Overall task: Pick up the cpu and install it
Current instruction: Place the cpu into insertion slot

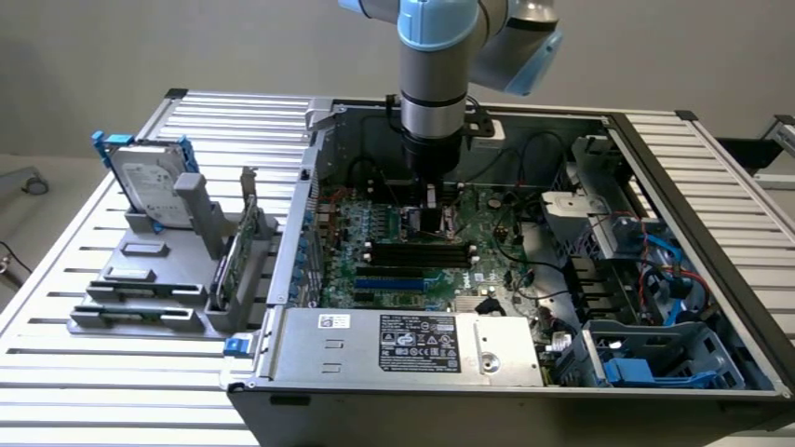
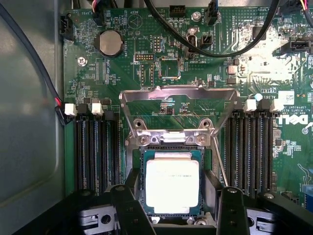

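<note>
The cpu (image 2: pixel 172 182), a small square chip with a silver-grey top on a green edge, lies flat in the motherboard socket (image 2: pixel 208 161). The socket's metal load plate (image 2: pixel 178 94) stands swung up and open behind it. My gripper (image 2: pixel 178 198) hovers straight over the chip, its black fingers (image 2: pixel 131 196) standing on either side of it, with a gap showing between the chip's edge and the far finger. The gripper is open. In the exterior view the arm reaches straight down into the open computer case, and the gripper (image 1: pixel 434 203) is low over the board.
Black memory slots (image 2: pixel 95 147) flank the socket on both sides. Black cables (image 2: pixel 205 44) cross the board above it. A silver power supply (image 1: pixel 410 345) sits at the case front. Outside the case, a hard drive with blue brackets (image 1: pixel 149 182) stands in a grey holder.
</note>
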{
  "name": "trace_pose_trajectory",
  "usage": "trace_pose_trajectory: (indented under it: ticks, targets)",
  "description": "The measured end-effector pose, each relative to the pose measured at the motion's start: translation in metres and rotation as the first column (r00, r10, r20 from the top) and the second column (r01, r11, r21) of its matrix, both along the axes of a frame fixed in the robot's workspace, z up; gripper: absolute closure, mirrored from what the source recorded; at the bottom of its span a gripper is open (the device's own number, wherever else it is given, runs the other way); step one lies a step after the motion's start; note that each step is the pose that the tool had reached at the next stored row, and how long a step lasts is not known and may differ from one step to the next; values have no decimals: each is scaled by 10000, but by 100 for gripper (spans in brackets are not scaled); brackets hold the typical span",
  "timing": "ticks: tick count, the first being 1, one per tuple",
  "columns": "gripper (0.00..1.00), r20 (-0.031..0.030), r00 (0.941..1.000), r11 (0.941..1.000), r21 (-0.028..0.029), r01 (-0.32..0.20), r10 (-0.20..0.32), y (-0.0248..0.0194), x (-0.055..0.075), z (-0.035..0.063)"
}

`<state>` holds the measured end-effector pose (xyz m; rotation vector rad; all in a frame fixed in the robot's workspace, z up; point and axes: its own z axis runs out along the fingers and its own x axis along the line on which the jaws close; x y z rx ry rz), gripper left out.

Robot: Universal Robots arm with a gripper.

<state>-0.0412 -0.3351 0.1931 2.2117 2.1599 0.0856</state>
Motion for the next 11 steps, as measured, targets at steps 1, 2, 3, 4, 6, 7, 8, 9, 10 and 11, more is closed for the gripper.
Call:
trace_pose_trajectory:
  ticks: [1,2,3,4,6,7,8,9,10,11]
  targets:
    - [38,-1,10000,10000,0,0,0,0,0,0]
    - [38,-3,10000,10000,0,1,-1,0,0,1]
    - [38,-5,10000,10000,1,1,-1,0,0,1]
    - [38,-7,10000,10000,1,0,0,0,-1,2]
    - [38,-11,10000,10000,0,0,0,0,-4,3]
    - [38,-14,10000,10000,-1,-1,1,0,-5,4]
    - [38,-18,10000,10000,-2,0,0,0,-7,6]
    - [38,-20,10000,10000,-1,0,0,0,-9,7]
    - [38,-23,10000,10000,-3,-1,1,0,-10,10]
    - [38,-25,10000,10000,-2,0,0,0,-11,12]
